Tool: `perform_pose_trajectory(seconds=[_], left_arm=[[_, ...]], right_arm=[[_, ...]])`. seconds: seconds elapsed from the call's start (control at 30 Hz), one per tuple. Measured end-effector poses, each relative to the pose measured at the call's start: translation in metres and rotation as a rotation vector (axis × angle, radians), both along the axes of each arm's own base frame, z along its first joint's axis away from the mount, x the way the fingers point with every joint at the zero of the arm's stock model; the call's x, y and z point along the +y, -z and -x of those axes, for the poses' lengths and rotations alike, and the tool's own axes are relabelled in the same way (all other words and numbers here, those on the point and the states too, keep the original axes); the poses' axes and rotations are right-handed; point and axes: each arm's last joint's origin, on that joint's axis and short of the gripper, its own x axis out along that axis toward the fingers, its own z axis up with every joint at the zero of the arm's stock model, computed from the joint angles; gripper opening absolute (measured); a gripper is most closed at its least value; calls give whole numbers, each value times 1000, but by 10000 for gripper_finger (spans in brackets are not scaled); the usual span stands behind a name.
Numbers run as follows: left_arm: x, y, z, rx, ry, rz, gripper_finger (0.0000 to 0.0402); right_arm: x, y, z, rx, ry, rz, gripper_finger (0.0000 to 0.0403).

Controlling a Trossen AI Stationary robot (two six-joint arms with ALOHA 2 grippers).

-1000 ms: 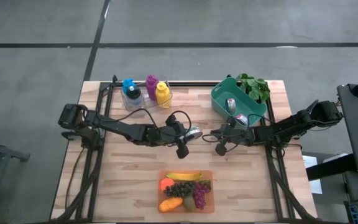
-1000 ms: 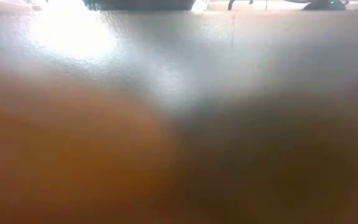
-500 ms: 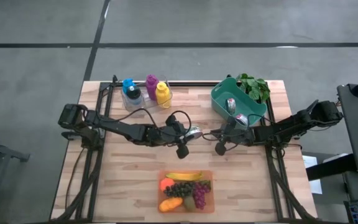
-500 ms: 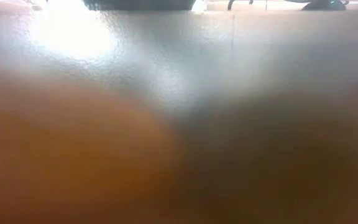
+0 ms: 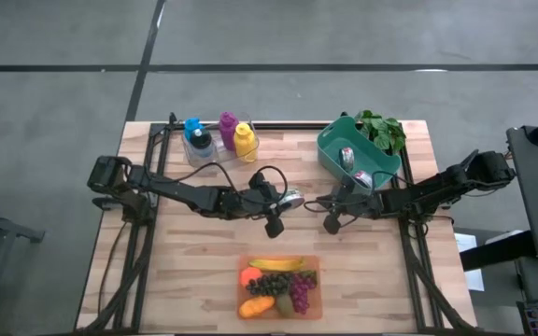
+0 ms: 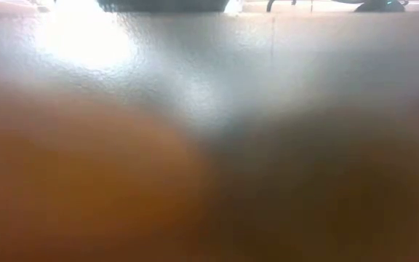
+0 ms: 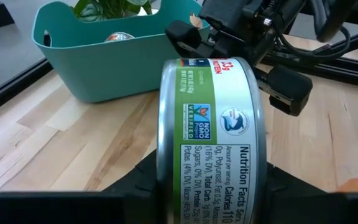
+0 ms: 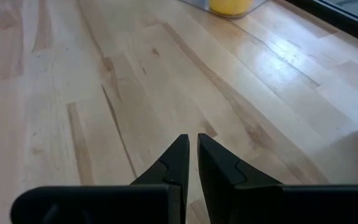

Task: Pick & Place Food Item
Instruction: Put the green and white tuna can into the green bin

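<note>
On a grey concrete floor crossed by dark seams stands the butcher-block table (image 5: pixel 204 252) where we find both arms reaching toward the middle. From above, we see the left gripper (image 5: pixel 290 199) at the table's centre, clamped on a small tin can (image 7: pixel 210 134); in the left wrist view the can sits on edge between the dark fingers (image 7: pixel 135 186), its green label and nutrition panel facing the camera. The can is lifted near the centre of the table, short of the teal basket (image 5: pixel 358 149) at the far right, which stands in front of a leafy green plant (image 5: pixel 382 129) and holds two other cans.

The right gripper (image 5: pixel 322 207) waits just beside the left one, its jaws pressed nearly together and empty, as the right wrist view shows over bare wood.

At the far left edge stand four bottles, blue (image 5: pixel 194 131), black-capped, magenta (image 5: pixel 228 124) and yellow (image 5: pixel 244 140), in a clear holder. Near the front edge lies an orange tray (image 5: pixel 318 308) of fruit: a banana (image 5: pixel 276 264), dark grapes (image 5: pixel 272 284) and other pieces.

The low view gives us only an orange-and-grey blur.
</note>
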Motion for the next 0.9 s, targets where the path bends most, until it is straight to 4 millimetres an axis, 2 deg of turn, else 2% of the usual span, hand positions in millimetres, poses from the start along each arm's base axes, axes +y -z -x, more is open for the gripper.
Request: perform_pose_trajectory(seconds=[0.9], left_arm=[[1,0,0,-6,-13,19,131]], right_arm=[[0,0,0,-1,0,0,29]])
